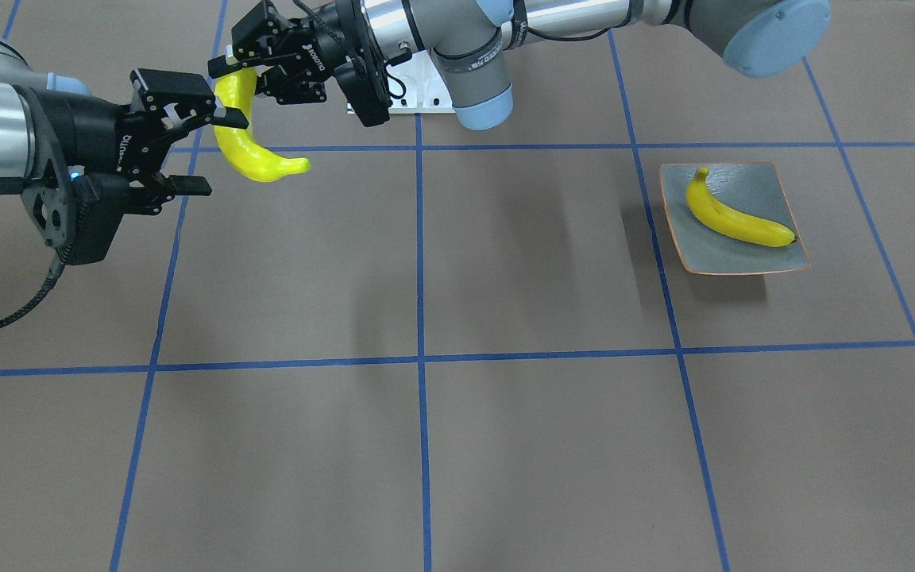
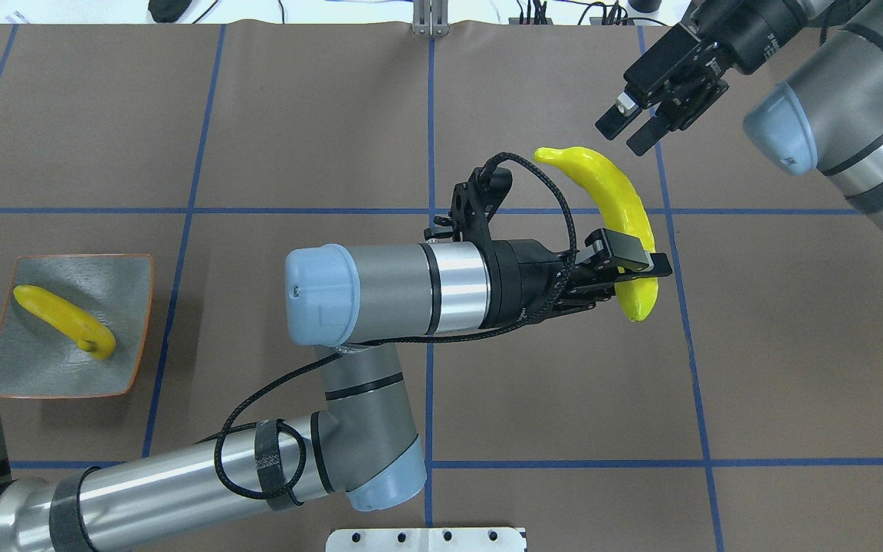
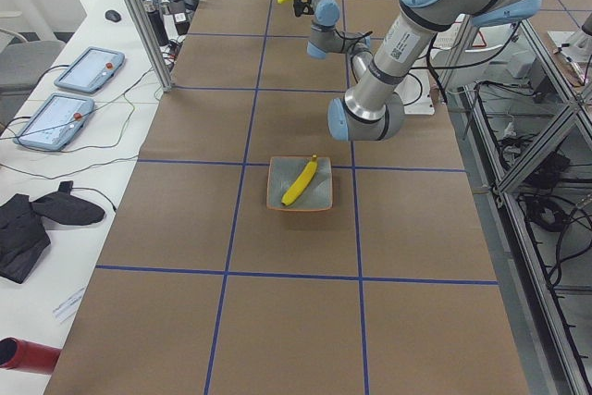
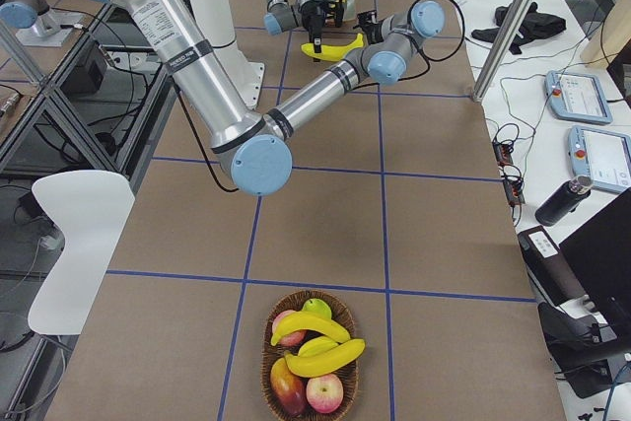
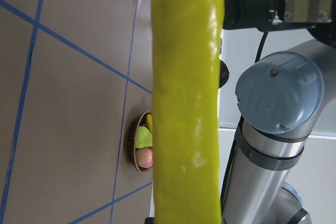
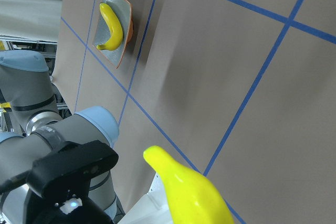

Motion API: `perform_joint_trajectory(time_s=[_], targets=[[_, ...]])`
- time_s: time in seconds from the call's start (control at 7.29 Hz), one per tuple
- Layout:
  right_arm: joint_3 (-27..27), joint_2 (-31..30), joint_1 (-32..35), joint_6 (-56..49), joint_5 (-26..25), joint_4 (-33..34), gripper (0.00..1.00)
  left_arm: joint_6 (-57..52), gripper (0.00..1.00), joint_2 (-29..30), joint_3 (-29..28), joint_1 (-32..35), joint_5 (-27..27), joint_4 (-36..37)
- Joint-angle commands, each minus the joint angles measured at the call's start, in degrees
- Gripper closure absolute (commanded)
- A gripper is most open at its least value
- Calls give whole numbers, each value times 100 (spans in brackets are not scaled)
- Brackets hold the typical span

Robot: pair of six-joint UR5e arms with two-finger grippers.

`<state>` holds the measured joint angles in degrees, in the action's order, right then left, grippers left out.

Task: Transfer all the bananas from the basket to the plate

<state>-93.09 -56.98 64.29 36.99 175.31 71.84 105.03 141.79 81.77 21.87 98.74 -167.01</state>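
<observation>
Brown paper crossed by blue tape lines covers the table [image 1: 505, 445], and both arms hang above it towards its right half. The left gripper [image 2: 635, 270] is pinched onto one end of a banana [image 2: 610, 192] and holds it clear of the surface. The fruit's long curve runs away from the fingers, and its free tip points towards the far edge in the overhead view.

The right gripper [image 2: 629, 130] sits just beside that banana with its two fingers spread and nothing between them. The overhead view shows a gap between them and the fruit, while the front view has one finger overlapping it, so I cannot tell whether they touch.

Well apart, on the robot's left side of the table, the plate [image 2: 116, 280] lies flat with a second banana [image 2: 66, 322] resting slantwise across it. Nothing else shares the dish.

At the opposite end, the right one, stands the basket [image 4: 268, 367], seen best in the right side view. It holds more bananas [image 4: 325, 355] piled on top of an apple [image 4: 324, 393] and other round fruit (reddish and green).
</observation>
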Motion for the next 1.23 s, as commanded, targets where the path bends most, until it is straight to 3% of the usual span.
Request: perform_joint_trajectory(time_s=[0.0, 0.41, 0.55, 0.69, 0.82, 1.1], targets=[[-16, -32, 424, 552, -591, -12, 0, -9, 100, -220, -12, 167, -47, 45], [-148, -41, 716, 1416, -2880, -39, 1, -88, 100, -853, 14, 834, -65, 430], [-288, -242, 717, 1408, -4002, -4, 1, -97, 100, -881, 84, 1219, -74, 1102], [-289, -635, 647, 1260, -4500, 23, 1, -584, 100, -1064, 650, 1467, -65, 2301], [-185, -857, 707, 719, -4636, 128, 1, -1320, 100, -1336, 1091, 1530, -74, 2905], [-218, -912, 787, -1150, -5240, 1528, 1, -1904, 100, -2117, 1428, 2152, 275, 3636]])
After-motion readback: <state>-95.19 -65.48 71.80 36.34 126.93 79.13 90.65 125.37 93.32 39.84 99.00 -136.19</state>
